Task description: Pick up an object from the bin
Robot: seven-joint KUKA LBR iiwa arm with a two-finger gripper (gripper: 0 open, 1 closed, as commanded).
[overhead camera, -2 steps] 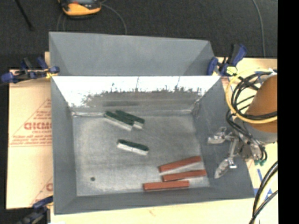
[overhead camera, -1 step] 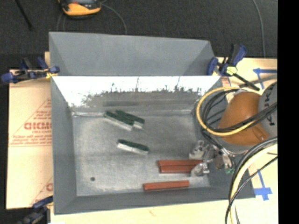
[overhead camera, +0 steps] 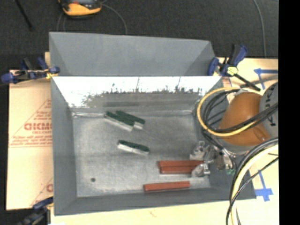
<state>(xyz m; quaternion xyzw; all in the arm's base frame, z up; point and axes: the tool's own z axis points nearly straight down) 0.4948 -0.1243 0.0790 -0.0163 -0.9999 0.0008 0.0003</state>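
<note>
Red-brown bar by the bin's right wall, its end between wide-apart fingers

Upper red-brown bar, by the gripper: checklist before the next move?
1. Gripper at the right end of the upper red-brown bar: ok.
2. Bar gripped: cannot tell.
3. Bar apart from the lower red-brown bar: ok.
4. Three green blocks well left of the gripper: ok.
5. Room to the bin's right wall: looks tight, not ok.
</note>
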